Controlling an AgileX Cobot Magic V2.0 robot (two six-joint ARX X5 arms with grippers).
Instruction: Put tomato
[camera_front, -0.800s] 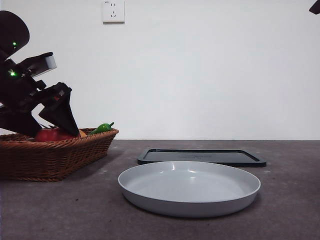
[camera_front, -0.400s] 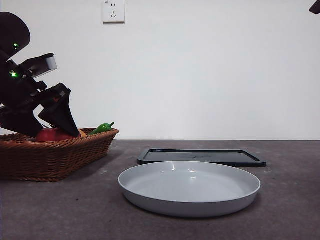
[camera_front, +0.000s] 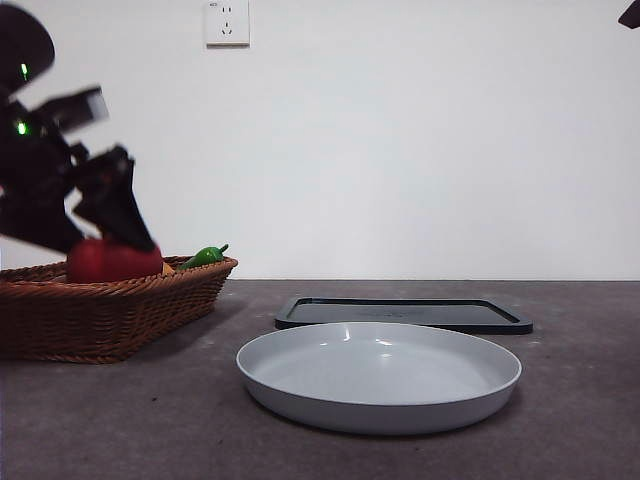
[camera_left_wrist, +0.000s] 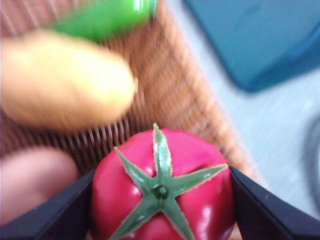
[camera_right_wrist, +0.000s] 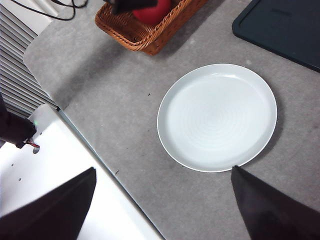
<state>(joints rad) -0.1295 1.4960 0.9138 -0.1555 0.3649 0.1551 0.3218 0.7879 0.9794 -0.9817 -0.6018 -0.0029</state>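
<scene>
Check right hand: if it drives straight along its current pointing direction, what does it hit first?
Probably the grey plate: the right hand waits high, open, looking down at it with nothing in between. Depth is unclear; it could land on bare table beside the rim instead.

So there's a grey plate (camera_front: 378, 375) sitting on the dark tabletop (camera_front: 580, 420). Behind it lies a flat black tray (camera_front: 404, 313), and off to the side of the plate is a wicker basket (camera_front: 100, 315) with a green pepper (camera_front: 204, 256) and an orange fruit (camera_left_wrist: 62, 82) in it.
</scene>
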